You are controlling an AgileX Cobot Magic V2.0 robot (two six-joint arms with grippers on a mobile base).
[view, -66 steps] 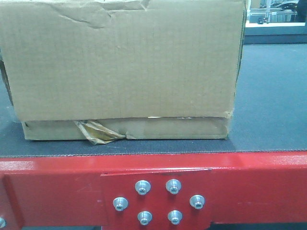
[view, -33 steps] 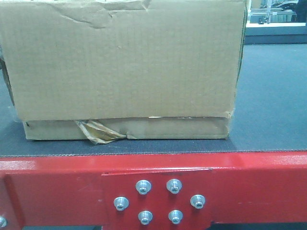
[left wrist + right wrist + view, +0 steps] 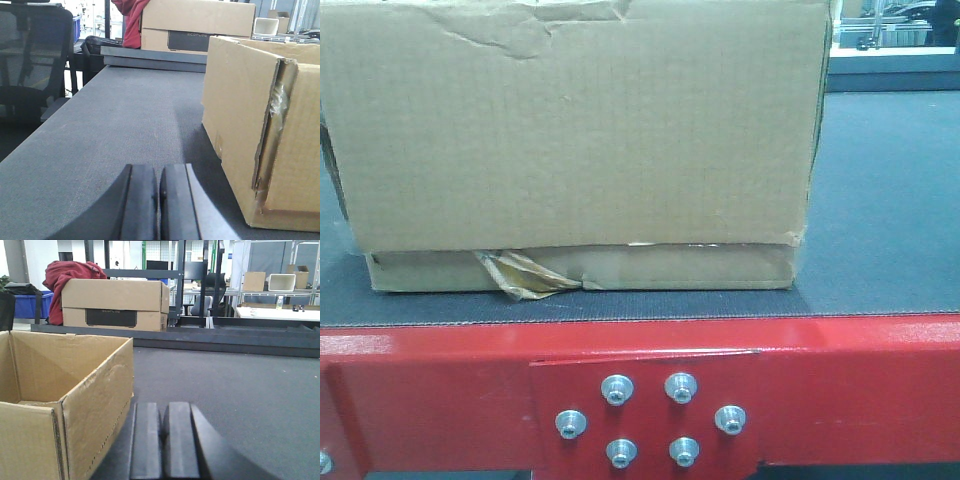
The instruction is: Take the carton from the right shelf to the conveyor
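A brown cardboard carton [image 3: 580, 140] with an open top stands on the grey conveyor belt [image 3: 890, 200], filling most of the front view. Torn tape hangs at its lower front edge. In the left wrist view the carton [image 3: 260, 125] is to the right of my left gripper [image 3: 158, 172], which is shut and empty just above the belt. In the right wrist view the carton [image 3: 95, 405] is to the left of my right gripper [image 3: 164, 410], which is shut and empty. Neither gripper touches the carton.
The conveyor's red frame [image 3: 860, 380] with a bolted plate runs along the front. A second closed carton [image 3: 115, 302] with red cloth on it stands beyond the belt's far end. A black chair [image 3: 30, 60] is at the left, shelving at the back right.
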